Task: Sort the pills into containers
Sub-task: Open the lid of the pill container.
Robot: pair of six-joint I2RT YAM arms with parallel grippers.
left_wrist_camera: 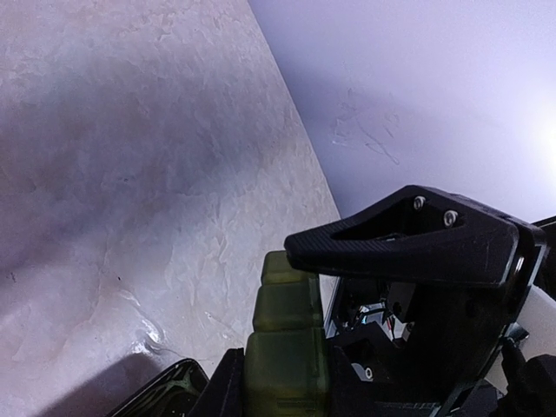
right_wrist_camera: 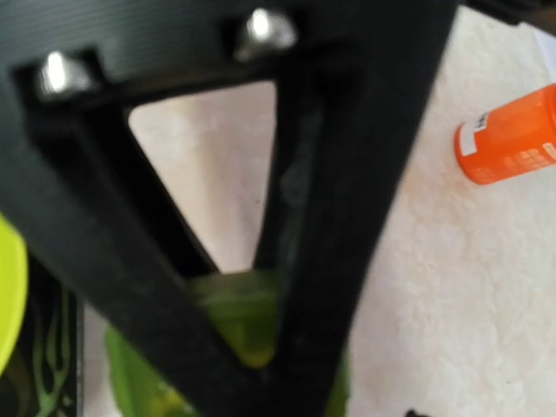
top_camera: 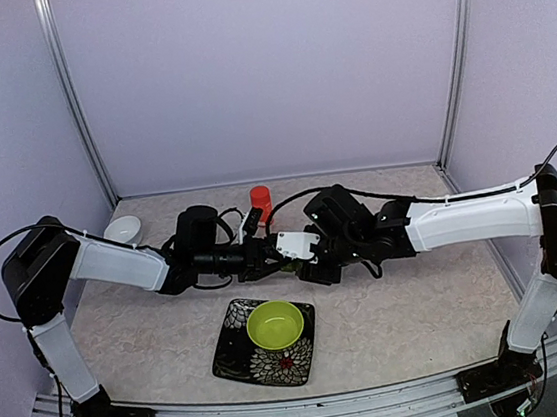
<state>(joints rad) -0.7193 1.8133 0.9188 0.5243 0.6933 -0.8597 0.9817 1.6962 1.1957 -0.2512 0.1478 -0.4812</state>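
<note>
The dark green pillbox [left_wrist_camera: 287, 347], a strip of three lidded compartments, is held off the table between my left gripper's [left_wrist_camera: 287, 378] shut fingers. From above, both grippers meet at mid-table, left [top_camera: 262, 259] and right [top_camera: 294, 259], with a sliver of the pillbox [top_camera: 285, 265] between them. One right finger [left_wrist_camera: 400, 248] lies across the pillbox's far compartment; its other finger is hidden. In the right wrist view the pillbox [right_wrist_camera: 239, 317] shows blurred behind a black finger frame. No pills are visible.
An orange bottle [top_camera: 260, 202] lies behind the grippers and shows in the right wrist view [right_wrist_camera: 508, 139]. A lime-green bowl [top_camera: 275, 324] sits on a dark patterned plate [top_camera: 237, 352] in front. A small white dish [top_camera: 123, 228] is at back left.
</note>
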